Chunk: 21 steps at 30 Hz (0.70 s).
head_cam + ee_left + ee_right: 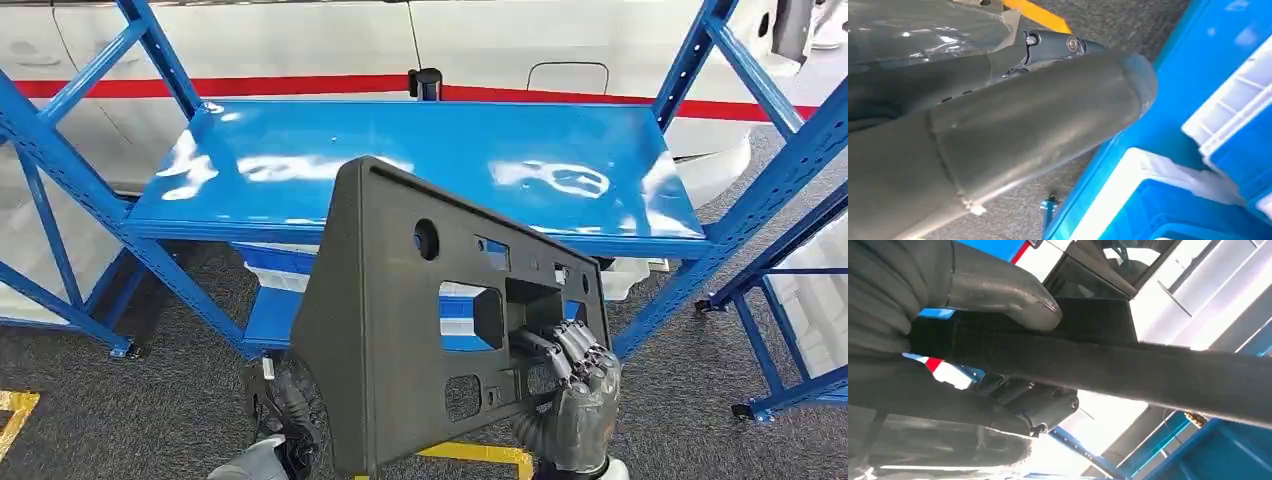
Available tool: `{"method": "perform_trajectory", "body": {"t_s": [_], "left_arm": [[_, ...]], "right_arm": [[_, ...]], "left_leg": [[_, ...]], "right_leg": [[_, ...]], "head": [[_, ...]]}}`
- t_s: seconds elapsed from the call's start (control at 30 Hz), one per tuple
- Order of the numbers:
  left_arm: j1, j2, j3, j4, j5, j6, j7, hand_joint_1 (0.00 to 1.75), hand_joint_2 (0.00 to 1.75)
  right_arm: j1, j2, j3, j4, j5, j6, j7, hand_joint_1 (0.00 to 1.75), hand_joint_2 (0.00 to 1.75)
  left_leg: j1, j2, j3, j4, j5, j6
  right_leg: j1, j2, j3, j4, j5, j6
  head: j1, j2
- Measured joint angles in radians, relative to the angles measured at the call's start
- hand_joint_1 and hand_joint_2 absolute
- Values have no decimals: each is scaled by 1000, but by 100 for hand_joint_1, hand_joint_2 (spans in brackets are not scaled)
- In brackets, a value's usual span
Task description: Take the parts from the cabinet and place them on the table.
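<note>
your right hand (578, 392) grips the dark plastic panel (420, 300), holding it upright before the blue shelf (300, 140).

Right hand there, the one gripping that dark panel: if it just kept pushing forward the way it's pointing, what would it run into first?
Probably the blue shelf of the rack: the right hand holds the dark panel in front of it. Depth is hard to judge.

I count one dark grey plastic panel (440, 320), one hand on it, the right (575, 385), one blue shelf rack (420, 165), two white bins (1168, 200).
</note>
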Motion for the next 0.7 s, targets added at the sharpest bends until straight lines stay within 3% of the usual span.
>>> {"method": "perform_trajectory", "body": {"t_s": [0.07,0.1,0.13,0.17,0.2,0.27,0.3,0.33,0.37,0.4,0.43,0.47,0.5,0.57,0.6,0.63,0.67,0.7], "left_arm": [[0,0,0,0,1,-2,0,0,0],[2,2,0,-1,1,-2,0,0,0],[5,3,0,-1,1,-2,0,0,0],[6,4,0,-1,2,-2,0,0,0],[6,4,0,-2,2,-2,0,0,0],[2,4,0,-2,2,-2,0,0,0],[-2,6,0,-2,2,-3,0,0,0],[-3,5,0,-2,2,-3,0,0,0],[-2,4,0,-2,2,-5,-1,0,0],[-1,5,0,-2,2,-5,0,0,0],[-1,7,0,-4,2,-5,0,0,0],[-2,6,0,-4,2,-6,0,0,0],[-4,5,0,-5,2,-8,1,0,0],[-2,4,0,-5,2,-11,6,0,0],[0,5,0,-5,2,-11,8,0,0],[2,5,0,-6,2,-11,8,0,0],[2,5,0,-6,2,-11,8,0,0],[3,5,0,-6,2,-11,8,0,0]], "right_arm": [[-1,0,3,2,0,0,0,175,175],[-1,0,3,4,0,0,0,175,175],[-1,0,3,6,0,0,0,175,175],[-1,0,3,7,0,0,0,175,175],[-1,0,3,7,0,0,0,175,175],[-3,0,3,7,0,0,0,175,175],[-3,0,4,7,0,0,0,175,175],[-5,0,4,7,0,0,0,175,175],[-6,1,5,8,-1,0,0,175,175],[-6,1,6,8,-1,0,0,175,175],[-7,1,9,7,-2,0,0,175,175],[-8,1,9,8,-2,0,-1,175,175],[-10,1,10,7,-3,0,-1,175,175],[-14,0,10,9,-5,0,-2,175,175],[-13,-2,10,10,-5,0,-2,175,175],[-13,-2,10,12,-5,0,-2,175,175],[-14,-4,10,13,-5,0,-2,175,175],[-14,-5,10,14,-5,0,-2,175,175]], "left_leg": [[-2,-2,-63,178,-102,-3],[-2,-1,-86,250,-132,-1],[-2,-2,-87,280,-141,2],[-4,-2,-65,258,-132,8],[-7,-2,-17,191,-105,17],[-18,-4,110,3,-50,45],[-23,-1,125,-28,-71,53],[-32,1,124,-32,-55,54],[-37,1,124,-32,-55,54],[-38,2,122,-33,-54,55],[-38,2,123,-43,-45,59],[-25,10,128,-61,-32,59],[-27,9,125,-65,-25,68],[-27,10,112,-64,-18,69],[-28,11,106,-64,-15,69],[-28,12,99,-63,-10,68],[-28,12,93,-63,-5,65],[-27,11,88,-62,-2,62]], "right_leg": [[9,-2,-14,1,7,-10],[14,-3,-20,1,11,-12],[18,-3,-24,1,14,-13],[21,-3,-27,1,18,-14],[25,-3,-29,1,19,-13],[29,-2,-28,1,21,-10],[26,-4,-30,1,24,-5],[33,-5,-32,1,26,0],[27,-7,-33,1,29,4],[25,-7,-33,-2,32,8],[29,-7,-33,-7,37,16],[30,-8,-45,8,24,17],[31,-5,-61,40,-3,11],[27,-4,-122,186,-78,3],[25,-4,-151,257,-106,5],[24,-4,-165,299,-117,12],[21,-4,-153,285,-109,22],[19,-5,-116,227,-86,33]], "head": [[-4,0],[-3,0],[-4,0],[-4,0],[-4,0],[-4,0],[1,0],[3,0],[-11,0],[-10,0],[-11,0],[-9,0],[-8,0],[-1,0],[-2,0],[-1,0],[-2,0],[-1,0]]}}
